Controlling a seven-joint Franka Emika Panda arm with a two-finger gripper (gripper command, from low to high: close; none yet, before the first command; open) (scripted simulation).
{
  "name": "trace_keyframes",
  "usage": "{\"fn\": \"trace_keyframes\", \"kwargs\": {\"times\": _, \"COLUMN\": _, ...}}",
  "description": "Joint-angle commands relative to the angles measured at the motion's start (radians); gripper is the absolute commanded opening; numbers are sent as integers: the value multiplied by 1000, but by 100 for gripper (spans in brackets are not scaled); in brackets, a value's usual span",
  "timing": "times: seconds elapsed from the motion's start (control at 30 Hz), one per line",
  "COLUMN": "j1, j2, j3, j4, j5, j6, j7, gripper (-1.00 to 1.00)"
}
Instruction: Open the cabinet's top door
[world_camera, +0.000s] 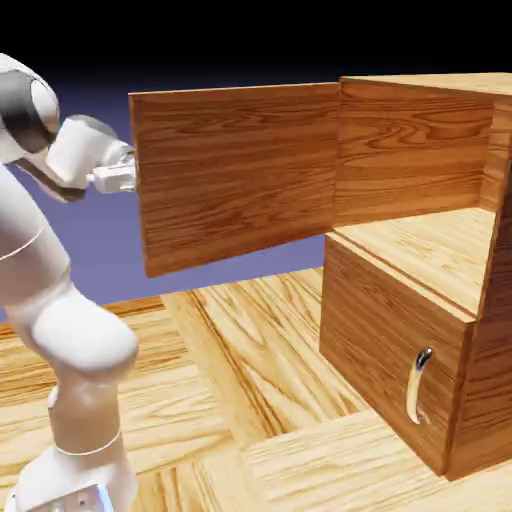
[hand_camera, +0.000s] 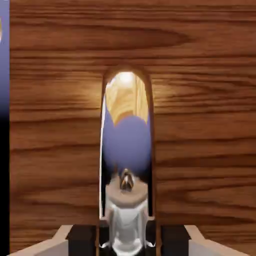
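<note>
And here the white two-finger gripper (hand_camera: 128, 242) has the curved, shiny silver handle (hand_camera: 126, 145) clamped, the tall wood-grain top door (world_camera: 235, 175) standing wide of the boxy brown cabinet (world_camera: 385, 345), so any further pull should trace the hinge's arc smoothly, without twisting.

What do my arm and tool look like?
The arm is glossy white, with rounded, bulging segments, thin seam lines and a dark grey-black section near its top bend. Its base carries a pale bluish panel. The tool has two blocky fingers, pale behind, black at the tips.
</note>
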Motion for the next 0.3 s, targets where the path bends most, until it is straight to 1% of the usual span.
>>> {"fn": "trace_keyframes", "kwargs": {"times": 0.0, "j1": -10, "j2": 36, "j3": 16, "j4": 32, "j5": 7, "j6": -29, "j7": 25, "gripper": -100}}
{"fn": "trace_keyframes", "kwargs": {"times": 0.17, "j1": -37, "j2": 218, "j3": 77, "j4": 182, "j5": 48, "j6": -175, "j7": 167, "gripper": -100}}
{"fn": "trace_keyframes", "kwargs": {"times": 0.27, "j1": -120, "j2": 297, "j3": 180, "j4": 229, "j5": 58, "j6": -230, "j7": 230, "gripper": -100}}
